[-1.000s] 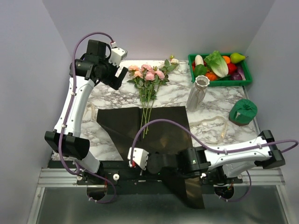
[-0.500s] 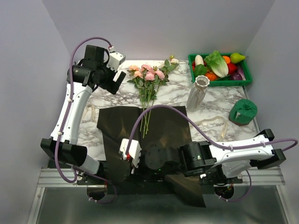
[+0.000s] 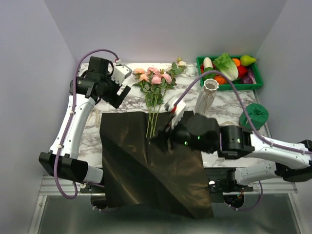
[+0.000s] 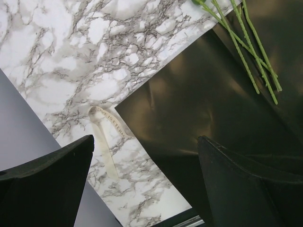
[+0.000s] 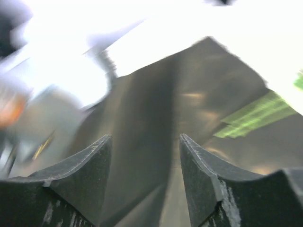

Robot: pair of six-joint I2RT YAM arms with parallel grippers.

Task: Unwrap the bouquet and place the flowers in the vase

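green vegetable crate (image 3: 233, 87) far right; dark green crinkled round object (image 3: 253, 117) nearby

L hand (image 4: 146, 138) & R hand (image 5: 144, 137) agape

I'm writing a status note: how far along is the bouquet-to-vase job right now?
Done: the black wrapper lies spread open, the ribbon loose beside it. In hand: nothing; the right gripper is open over the wrapper, the left gripper open too. Left: the flowers lie across the wrapper's far edge, none in the vase.
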